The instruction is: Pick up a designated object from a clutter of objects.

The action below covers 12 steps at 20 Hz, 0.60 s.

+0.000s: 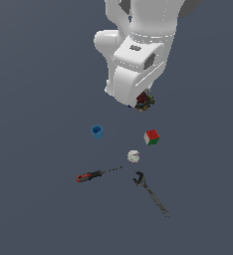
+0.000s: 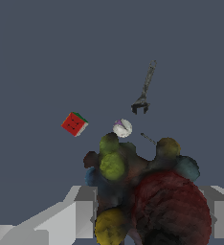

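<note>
Above the surface, my fingers grip the lump.
It sits clamped between both pads, lifted clear; cube, ball, cup, screwdriver and wrench lie below.

The dark lumpy object, patched red, green and yellow, sits between the claw's fingers.

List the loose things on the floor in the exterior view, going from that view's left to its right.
Screwdriver → blue cup → white ball → colour cube. The wrench spans the last two, so I leave it out.
</note>
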Tool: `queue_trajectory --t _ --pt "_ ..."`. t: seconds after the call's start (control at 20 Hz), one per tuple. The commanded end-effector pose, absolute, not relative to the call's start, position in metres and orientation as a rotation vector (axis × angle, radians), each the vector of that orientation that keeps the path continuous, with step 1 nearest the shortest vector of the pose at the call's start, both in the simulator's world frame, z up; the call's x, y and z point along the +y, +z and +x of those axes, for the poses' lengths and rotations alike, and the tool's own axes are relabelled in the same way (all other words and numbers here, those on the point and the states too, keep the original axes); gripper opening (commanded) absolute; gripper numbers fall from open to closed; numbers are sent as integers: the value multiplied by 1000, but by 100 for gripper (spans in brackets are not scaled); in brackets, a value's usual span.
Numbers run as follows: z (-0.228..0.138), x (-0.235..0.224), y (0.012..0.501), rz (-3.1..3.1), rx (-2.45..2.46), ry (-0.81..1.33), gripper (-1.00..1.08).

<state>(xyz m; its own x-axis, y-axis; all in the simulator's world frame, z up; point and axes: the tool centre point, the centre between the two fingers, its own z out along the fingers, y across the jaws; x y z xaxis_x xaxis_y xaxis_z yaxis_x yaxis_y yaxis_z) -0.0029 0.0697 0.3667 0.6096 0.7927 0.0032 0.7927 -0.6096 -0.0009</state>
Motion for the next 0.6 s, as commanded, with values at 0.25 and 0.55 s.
queue_trajectory --t 0.25,0.55 --pt "-1 48 412 -2818 -1387 -1 -100" --pt "1 41 426 -2819 -1387 0 -100"
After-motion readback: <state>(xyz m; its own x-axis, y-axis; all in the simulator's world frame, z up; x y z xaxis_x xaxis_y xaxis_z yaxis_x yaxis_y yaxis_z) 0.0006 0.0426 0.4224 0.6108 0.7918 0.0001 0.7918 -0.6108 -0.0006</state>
